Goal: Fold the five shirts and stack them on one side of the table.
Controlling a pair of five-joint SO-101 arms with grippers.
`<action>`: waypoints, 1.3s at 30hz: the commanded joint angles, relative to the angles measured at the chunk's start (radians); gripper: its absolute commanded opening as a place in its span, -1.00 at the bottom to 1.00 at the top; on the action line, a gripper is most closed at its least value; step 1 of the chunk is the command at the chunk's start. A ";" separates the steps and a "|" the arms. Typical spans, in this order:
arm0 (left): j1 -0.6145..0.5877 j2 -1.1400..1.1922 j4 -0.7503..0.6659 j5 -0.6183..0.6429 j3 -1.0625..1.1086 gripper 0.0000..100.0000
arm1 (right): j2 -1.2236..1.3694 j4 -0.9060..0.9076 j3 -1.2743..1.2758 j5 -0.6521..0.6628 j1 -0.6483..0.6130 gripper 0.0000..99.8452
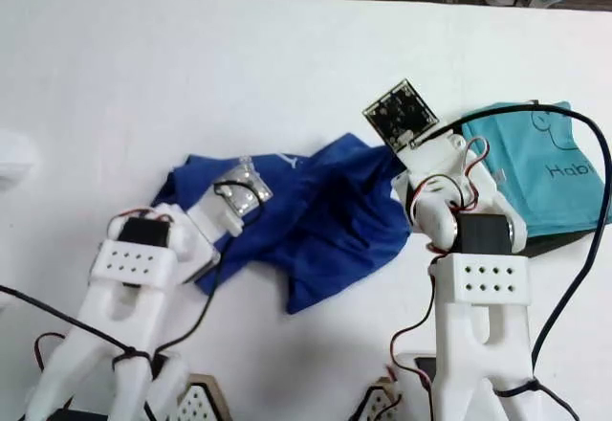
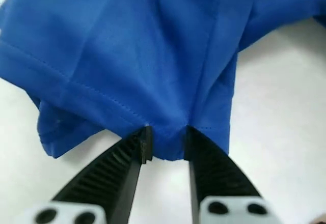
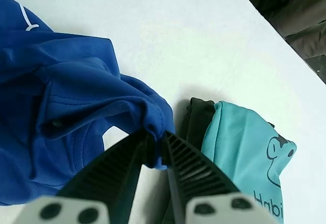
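Observation:
A blue shirt (image 1: pixel 320 220) lies crumpled in the middle of the white table (image 1: pixel 239 67). My left gripper (image 2: pixel 165 142) is open around a hem edge of the blue shirt (image 2: pixel 153 56), at the shirt's left side in the high view. On the shirt's right side, my right gripper (image 3: pixel 154 150) pinches a bunched fold of the blue shirt (image 3: pixel 61 107). A folded teal shirt (image 1: pixel 540 167) rests at the table's right, on top of a dark folded garment (image 3: pixel 196 119); the teal shirt (image 3: pixel 244 152) sits just beside the right gripper.
The far half of the table is bare white surface. Black cables (image 1: pixel 588 239) loop over the teal stack and trail off the right arm. Both arm bases (image 1: pixel 478 344) stand at the near edge.

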 commanded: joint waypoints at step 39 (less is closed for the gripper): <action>-0.069 -0.011 0.649 0.190 -1.484 -0.95 | -0.005 -0.160 -0.692 0.008 0.028 -0.96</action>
